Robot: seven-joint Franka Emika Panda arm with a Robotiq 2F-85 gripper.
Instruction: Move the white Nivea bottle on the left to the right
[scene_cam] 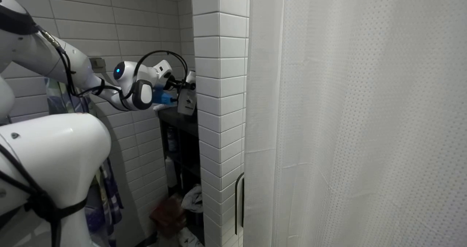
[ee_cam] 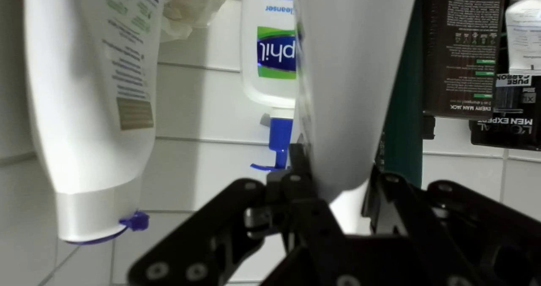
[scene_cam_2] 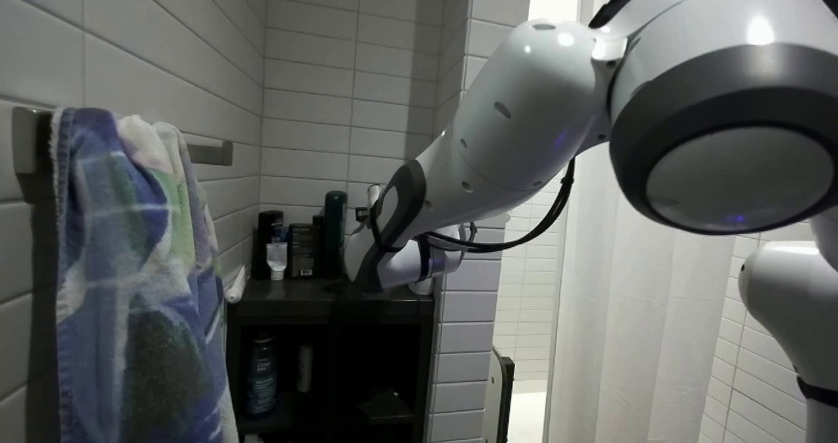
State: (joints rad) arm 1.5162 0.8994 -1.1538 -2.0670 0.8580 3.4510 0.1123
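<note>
Since the lettering stands upside down in the wrist view, its left is judged to be the right end of the shelf (scene_cam_2: 294, 308), the side the task asks for; sides below are that view's, with the white bottle (ee_cam: 351, 79) as landmark. Brand not readable: white bottle shows edge-on.

Far left of the white bottle: purple-capped bottle (ee_cam: 95, 108), judged to bound the travel. A slow, upright carry stopping short of it seems best.

Nearer, left of the white bottle: crumpled wrap (ee_cam: 196, 7), nature uncertain; avoid setting down on it.

Just left of the white bottle, partly hidden by it: pump bottle (ee_cam: 272, 51). Its blue pump (ee_cam: 280, 134) could snag; suggest drawing back first, raising slightly, shifting across, and letting go only once the base is seated.

At the white bottle: gripper (ee_cam: 338, 174) holds its narrow end, jaws on opposite flanks, spaced about its thickness. The body hangs down below the gripper and past the frame; base visible only from outside, and contact with the shelf cannot be told.

Just right of the white bottle, partly covered: green bottle (ee_cam: 405, 138). Farther right of it: dark box (ee_cam: 460, 58), then white tube (ee_cam: 524, 32).
</note>
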